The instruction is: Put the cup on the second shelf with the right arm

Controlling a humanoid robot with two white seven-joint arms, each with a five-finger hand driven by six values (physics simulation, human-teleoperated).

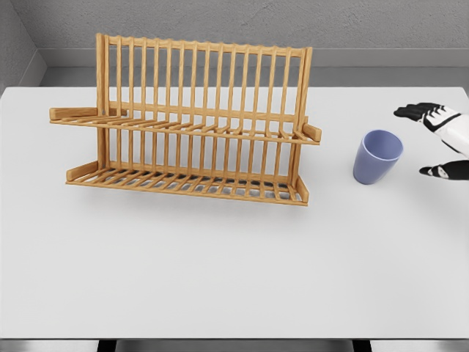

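A lavender-blue cup [377, 156] stands upright on the white table [220, 271], to the right of a wooden two-tier dish rack [192, 121]. The rack's upper shelf [183, 126] and lower shelf [183, 183] hold nothing. My right hand [437, 143] comes in at the right edge, just right of the cup and apart from it. Its fingers [415, 111] are spread above and its thumb [438, 171] sits below, with nothing between them. The left arm does not show.
A grey wall [242, 22] runs behind the table's far edge. The table's front edge [234, 339] lies near the bottom of the picture.
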